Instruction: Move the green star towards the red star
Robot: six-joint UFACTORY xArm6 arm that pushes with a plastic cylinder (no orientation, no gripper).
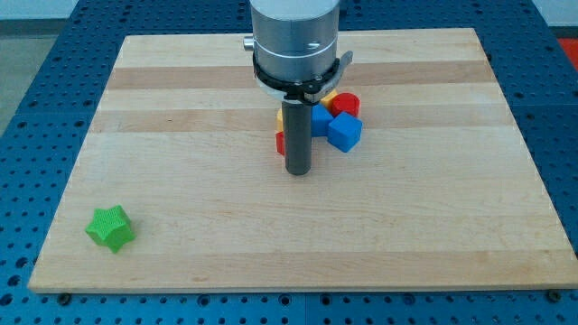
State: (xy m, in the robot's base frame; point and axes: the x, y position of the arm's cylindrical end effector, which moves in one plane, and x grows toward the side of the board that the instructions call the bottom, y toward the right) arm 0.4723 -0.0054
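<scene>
The green star (111, 227) lies near the board's bottom left corner, alone. My tip (298, 171) stands on the board near the middle, far to the right of and above the green star. Just behind the rod a small cluster of blocks sits: a red block (281, 142) partly hidden at the rod's left, which may be the red star, a red cylinder-like block (346, 105), a blue cube (344, 131), another blue block (321, 119) and a yellow block (330, 95) mostly hidden by the arm.
The wooden board (181, 90) lies on a blue perforated table (36, 81). The arm's grey wrist (296, 41) hangs over the board's upper middle and hides part of the cluster.
</scene>
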